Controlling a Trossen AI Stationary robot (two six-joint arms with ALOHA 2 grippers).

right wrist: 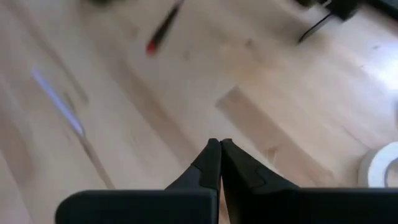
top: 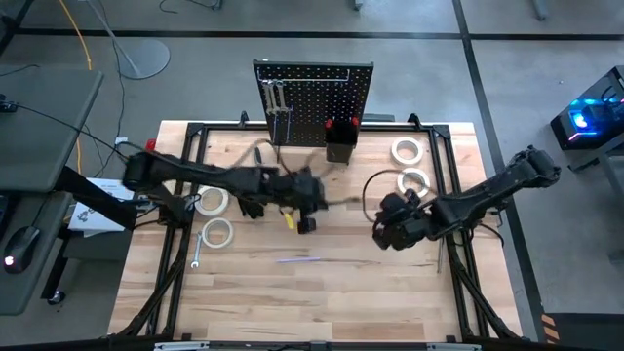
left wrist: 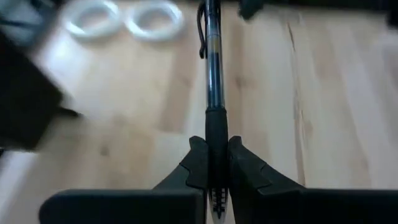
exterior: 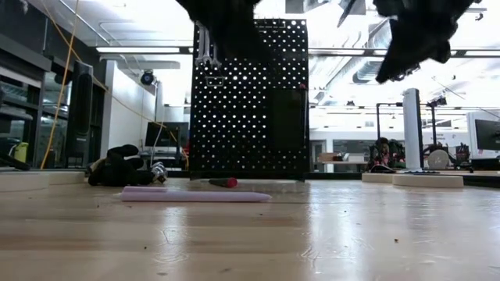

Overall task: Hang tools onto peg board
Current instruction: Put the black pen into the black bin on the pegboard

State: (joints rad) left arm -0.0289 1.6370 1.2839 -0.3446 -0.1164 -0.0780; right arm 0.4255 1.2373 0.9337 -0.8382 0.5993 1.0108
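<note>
Nearest the lens in the left wrist view, the left end effector [left wrist: 214, 174] pinches a slim dark pen-like tool [left wrist: 212, 81] between its two fingers [left wrist: 196, 165]; the shaft runs straight out ahead over the wooden tabletop [left wrist: 323, 112], toward two white tape rolls [left wrist: 124, 18] lying side by side. In the right wrist view, the right end effector [right wrist: 219, 163] shows its fingers pressed together with nothing between them, hovering above bare wood; a red-tipped screwdriver [right wrist: 163, 30] and a pale lilac stick [right wrist: 59, 102] lie farther off, and part of a tape roll [right wrist: 380, 163] shows at the edge.

High view: the left arm reaches in from the left to the tabletop's middle, just in front of the peg board [top: 314, 97]; the right arm is moving at the right, its end effector [top: 390, 229] near the middle. The peg board stands upright at the far edge, with silver wrenches [top: 276, 105] hanging at its left and a small black bin [top: 340, 144] at its foot. Two tape rolls [top: 409, 164] lie at the right, two more [top: 213, 216] at the left, with a wrench [top: 196, 251] beside them.

Low view: the lilac stick [exterior: 194, 197] lies before the board [exterior: 248, 101].
</note>
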